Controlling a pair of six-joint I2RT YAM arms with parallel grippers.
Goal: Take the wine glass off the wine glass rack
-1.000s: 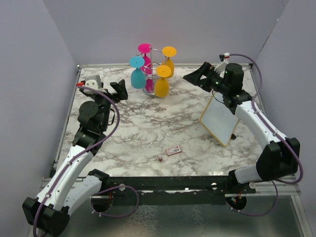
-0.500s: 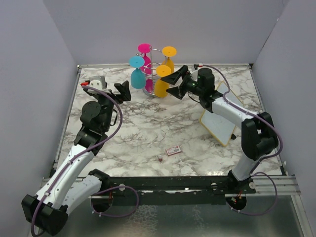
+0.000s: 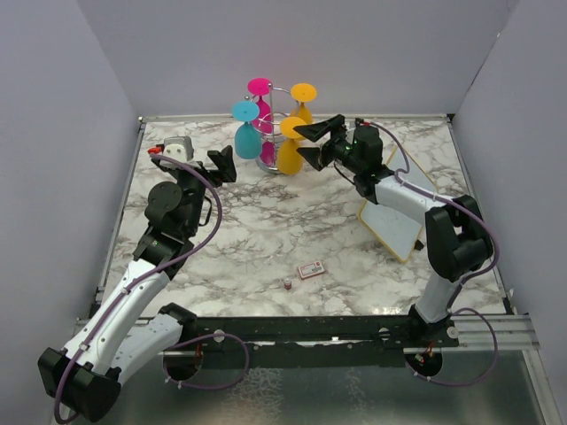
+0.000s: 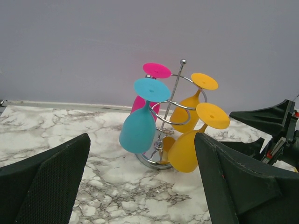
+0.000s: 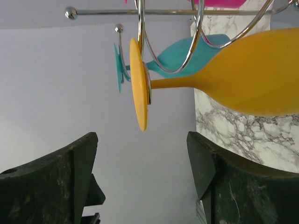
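Jaws are gaping on my right tool (image 3: 304, 142), just beside the yellow wine glass (image 3: 290, 153) hanging on the wine glass rack (image 4: 174, 93); my left tool (image 4: 142, 138) is hovering, spread wide.

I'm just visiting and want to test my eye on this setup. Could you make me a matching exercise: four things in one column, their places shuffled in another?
1. teal glass
2. white board
3. small card
4. right gripper

A. flat on the table, toward its front
B. open, facing the front yellow glass
C. hanging on the rack, left side
D. at the table's right side

Pairs: 1-C, 2-D, 3-A, 4-B
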